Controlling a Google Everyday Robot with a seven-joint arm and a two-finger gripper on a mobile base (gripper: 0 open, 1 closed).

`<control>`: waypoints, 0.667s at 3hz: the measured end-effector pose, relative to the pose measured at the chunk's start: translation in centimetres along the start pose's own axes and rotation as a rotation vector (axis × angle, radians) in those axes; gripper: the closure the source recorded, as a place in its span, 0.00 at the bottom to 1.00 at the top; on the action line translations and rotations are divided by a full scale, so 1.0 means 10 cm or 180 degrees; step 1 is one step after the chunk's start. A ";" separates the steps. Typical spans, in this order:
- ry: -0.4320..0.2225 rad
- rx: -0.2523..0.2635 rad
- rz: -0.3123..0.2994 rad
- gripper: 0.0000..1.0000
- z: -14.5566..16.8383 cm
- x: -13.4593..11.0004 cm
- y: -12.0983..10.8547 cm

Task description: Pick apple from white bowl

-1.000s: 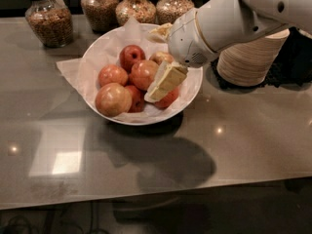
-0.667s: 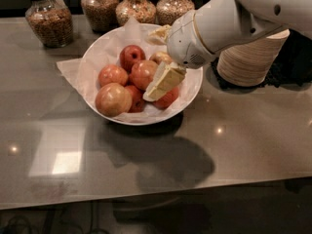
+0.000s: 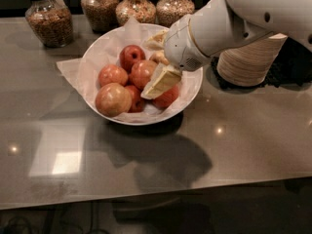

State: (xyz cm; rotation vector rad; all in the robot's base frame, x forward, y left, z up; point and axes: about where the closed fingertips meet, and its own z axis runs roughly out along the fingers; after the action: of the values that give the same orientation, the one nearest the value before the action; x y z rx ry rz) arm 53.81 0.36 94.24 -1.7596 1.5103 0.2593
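Observation:
The white bowl (image 3: 100,50), lined with crinkled white paper, sits at the middle back of the table and holds several apples. The apple (image 3: 141,72), light red-orange, lies in the bowl's centre. A dark red apple (image 3: 131,56) is behind it and a large tan-orange one (image 3: 113,99) is at the front left. My gripper (image 3: 158,60) reaches down into the bowl from the right. It is open, with one cream finger (image 3: 162,81) lying against the apple's right side and the other (image 3: 156,39) near the bowl's back rim. A pale apple between them is mostly hidden.
Several glass jars of grains (image 3: 47,18) stand along the back edge. A stack of tan paper bowls (image 3: 251,60) stands right of the white bowl, under my arm. The grey glossy tabletop (image 3: 146,165) stretches to the front edge.
The gripper has barely shifted inside the bowl; its lower finger sits slightly further left against the apple. The apples have not moved.

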 end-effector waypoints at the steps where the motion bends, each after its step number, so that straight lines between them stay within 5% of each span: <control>1: 0.0045 0.0002 -0.0002 0.27 0.06 0.06 0.00; 2: 0.0117 -0.0003 0.0007 0.27 0.12 0.14 0.02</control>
State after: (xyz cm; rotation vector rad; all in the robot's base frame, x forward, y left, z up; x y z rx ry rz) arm 54.39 0.12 92.44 -1.7722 1.5386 0.2300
